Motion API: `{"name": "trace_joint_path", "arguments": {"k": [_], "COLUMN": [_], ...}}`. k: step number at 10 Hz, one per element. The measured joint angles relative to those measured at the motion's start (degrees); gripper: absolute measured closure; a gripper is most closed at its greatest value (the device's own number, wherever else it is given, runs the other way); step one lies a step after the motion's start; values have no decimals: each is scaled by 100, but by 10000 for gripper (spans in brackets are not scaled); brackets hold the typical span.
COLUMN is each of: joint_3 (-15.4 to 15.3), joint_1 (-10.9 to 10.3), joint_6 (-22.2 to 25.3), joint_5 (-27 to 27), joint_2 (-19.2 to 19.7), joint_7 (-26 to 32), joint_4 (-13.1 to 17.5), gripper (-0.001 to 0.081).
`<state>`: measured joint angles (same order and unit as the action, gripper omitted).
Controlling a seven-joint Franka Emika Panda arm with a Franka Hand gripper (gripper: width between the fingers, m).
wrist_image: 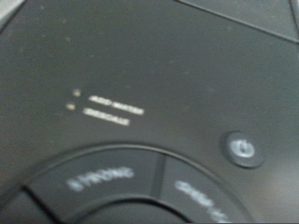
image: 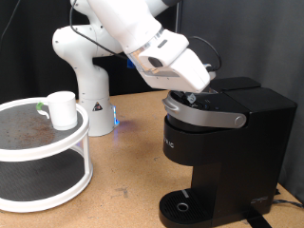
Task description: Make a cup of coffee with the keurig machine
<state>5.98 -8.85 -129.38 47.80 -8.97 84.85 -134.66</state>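
Exterior view: the gripper (image: 201,93) is seen pressed down close over the top of the keurig machine (image: 223,152), at the rear of its silver-grey lid handle (image: 204,116) and just where the button panel lies. The arm reaches in from the exterior view's upper left, so the hand slopes downward toward the machine's top face; the machine lies directly beneath and ahead of the fingers, along the line in which they point. Whether the fingers are apart or together cannot be told, since they are hidden against the dark top and nothing is seen between them.

In the wrist view the frame is filled by the machine's black top panel: a round power button (wrist_image: 241,148), two small amber lights (wrist_image: 74,99) beside tiny lettering, and the curved keys marked STRONG (wrist_image: 98,177) and a second, unreadable word. No fingertip is shown in that picture, so contact with any button cannot be confirmed; closeness only is judged from the blur and the size of the panel.

The cup (image: 63,109) is found well apart from the machine, to its left in the exterior view, standing upright on the upper shelf of a white two-tier round stand (image: 57,157). A small piece of green tape is on its handle, on the side away from the machine. The round drip tray (image: 182,204) at the machine's foot carries no cup, so the cup is judged not yet placed.
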Motion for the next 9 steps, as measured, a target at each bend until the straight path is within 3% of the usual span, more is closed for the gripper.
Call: {"name": "trace_joint_path", "arguments": {"k": [3,9], "joint_3": [-7,5], "joint_1": [-65,-60], "joint_6": [-546,-552], "joint_5": [728,795], "joint_2": [-190,-431], "joint_7": [1075,1400], "joint_4": [-335,-584], "gripper": [806,806]}}
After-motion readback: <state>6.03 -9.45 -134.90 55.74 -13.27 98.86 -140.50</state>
